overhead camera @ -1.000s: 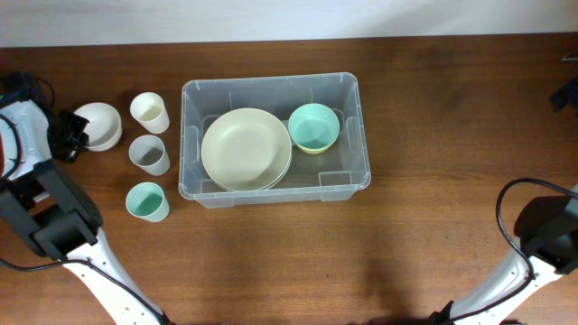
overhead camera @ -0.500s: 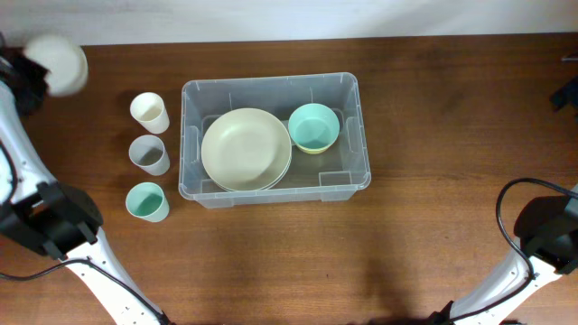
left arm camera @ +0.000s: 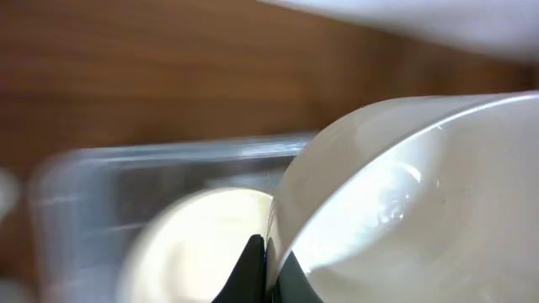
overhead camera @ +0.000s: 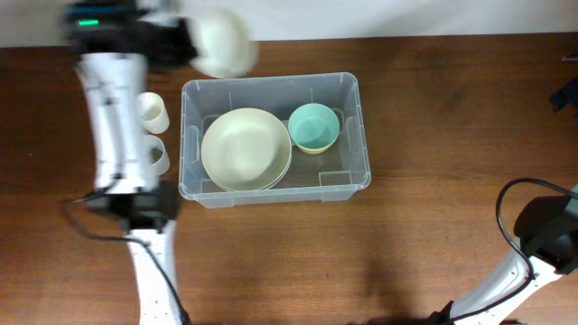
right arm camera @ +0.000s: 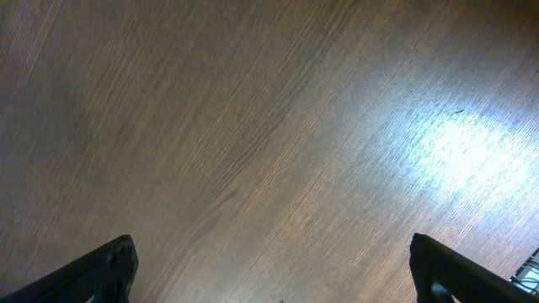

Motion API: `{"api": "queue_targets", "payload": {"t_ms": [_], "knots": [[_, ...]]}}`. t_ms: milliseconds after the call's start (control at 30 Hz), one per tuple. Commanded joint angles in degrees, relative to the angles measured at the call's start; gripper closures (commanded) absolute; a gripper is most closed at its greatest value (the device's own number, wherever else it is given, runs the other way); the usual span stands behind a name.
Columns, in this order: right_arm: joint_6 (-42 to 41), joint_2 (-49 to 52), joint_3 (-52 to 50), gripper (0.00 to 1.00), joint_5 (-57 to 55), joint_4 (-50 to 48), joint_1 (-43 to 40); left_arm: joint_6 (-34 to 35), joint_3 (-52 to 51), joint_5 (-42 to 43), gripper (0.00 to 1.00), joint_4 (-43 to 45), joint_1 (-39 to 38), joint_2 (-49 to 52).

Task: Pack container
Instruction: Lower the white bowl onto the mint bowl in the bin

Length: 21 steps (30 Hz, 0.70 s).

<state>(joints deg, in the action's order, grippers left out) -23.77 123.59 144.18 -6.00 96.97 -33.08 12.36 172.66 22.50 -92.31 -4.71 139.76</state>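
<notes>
Left gripper clamps the rim of a white bowl, blurred, seemingly held just above the far-left corner of the container. You see that container mid-frame, with a cream plate and a teal bowl side by side inside. Right gripper hangs spread wide over the bare surface, well apart.

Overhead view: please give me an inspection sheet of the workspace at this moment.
Surface: brown wooden table, bare wood under the right wrist.
Job's things: large clear plastic container holds a cream round plate and a teal bowl; white bowl held near its far left corner, blurred.
Clutter: cream cup and grey cup left of the container, partly behind the left arm.
Grippers: left gripper shut on the white bowl; right gripper open, empty.
Cables: black cable loops by the right arm.
Surroundings: white strip beyond the far edge.
</notes>
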Motion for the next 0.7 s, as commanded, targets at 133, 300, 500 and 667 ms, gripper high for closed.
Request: {"api": "queue_targets", "payload": {"t_ms": [133,300,500,667], "knots": [[-0.26,-0.22,-0.28,0.01,-0.7,0.13,0.04,-2.54,-3.13,-8.83,0.99,1.18,-13.64,5.11],[-0.26,-0.22,-0.28,0.01,-0.7,0.11,0.07,0.15,-3.26,-7.17,0.99,0.57,-15.04,9.35],[-0.26,-0.22,-0.28,0.01,-0.7,0.11,0.04,0.11,-3.26,-4.28,0.99,0.11,-15.06,13.2],[-0.26,-0.22,-0.28,0.01,-0.7,0.13,0.07,0.11,-3.34,-4.24,0.99,0.61,-15.3,14.67]]}}
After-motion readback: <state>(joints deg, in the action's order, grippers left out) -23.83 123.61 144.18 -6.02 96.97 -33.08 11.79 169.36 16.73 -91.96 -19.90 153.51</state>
